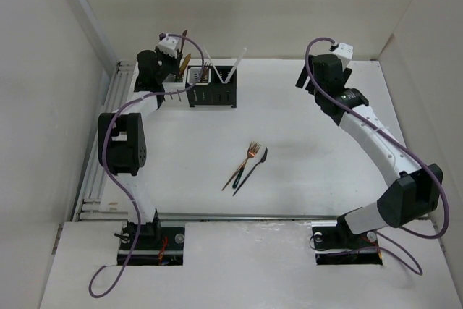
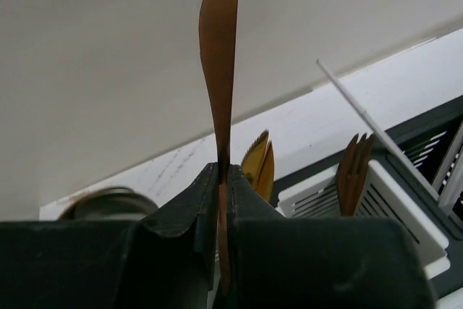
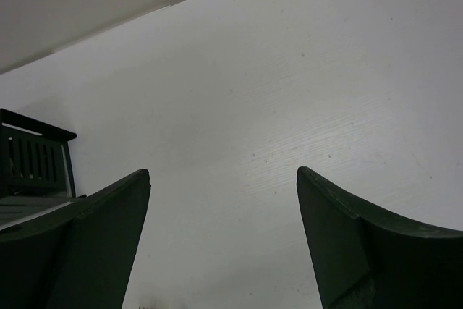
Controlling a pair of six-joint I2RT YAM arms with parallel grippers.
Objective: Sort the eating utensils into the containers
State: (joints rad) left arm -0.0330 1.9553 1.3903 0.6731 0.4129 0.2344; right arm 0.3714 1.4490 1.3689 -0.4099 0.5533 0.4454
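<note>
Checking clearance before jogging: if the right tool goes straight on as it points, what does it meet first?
Probably bare tabletop: nothing lies ahead of the open right tool. The black caddy sits left of that line, though depth is unclear.

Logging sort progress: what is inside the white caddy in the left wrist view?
A copper fork stands in the white caddy, tines up; the slotted wall hides its handle.
</note>
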